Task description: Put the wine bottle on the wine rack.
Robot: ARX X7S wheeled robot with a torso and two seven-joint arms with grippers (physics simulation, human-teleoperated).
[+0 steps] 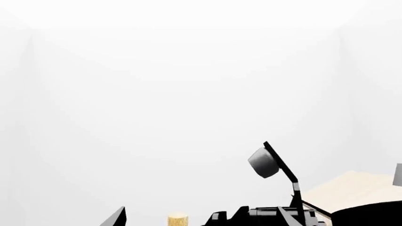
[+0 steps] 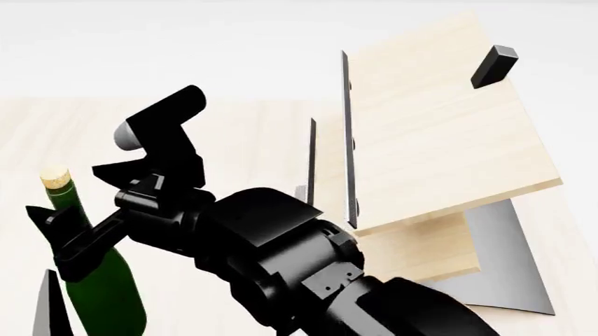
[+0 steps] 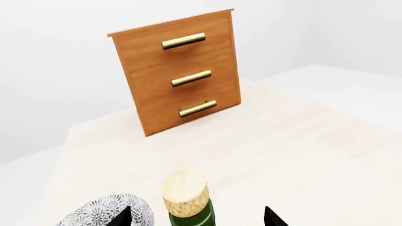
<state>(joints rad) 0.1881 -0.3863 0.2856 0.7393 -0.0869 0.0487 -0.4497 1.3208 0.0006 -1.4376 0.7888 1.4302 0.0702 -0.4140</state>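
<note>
— Right pincer (image 3: 196,215)?
— Spread wide, straddling the neck of the wine bottle (image 2: 103,294) just under the cork (image 3: 184,188). Gripping nothing yet, by the look of it.
— And where exactly?
— Upright on the counter (image 3: 301,141), to the left of the wine rack (image 2: 439,140) in the head view, not on it.
— Left pincer (image 1: 118,217)?
— Both tips in view at the frame's edge; spread wide.
— Worst case from here?
— Probably closing off-centre and knocking tall, glossy glass over toward the patterned bowl (image 3: 107,214) close by. Or clamping so high on a slim neck, then swinging and slipping during the lift.
— And at the rack?
— Clipping a dark metal edge with the base on the way in. Or laying it down crooked on slanted boards and watching it roll off.
</note>
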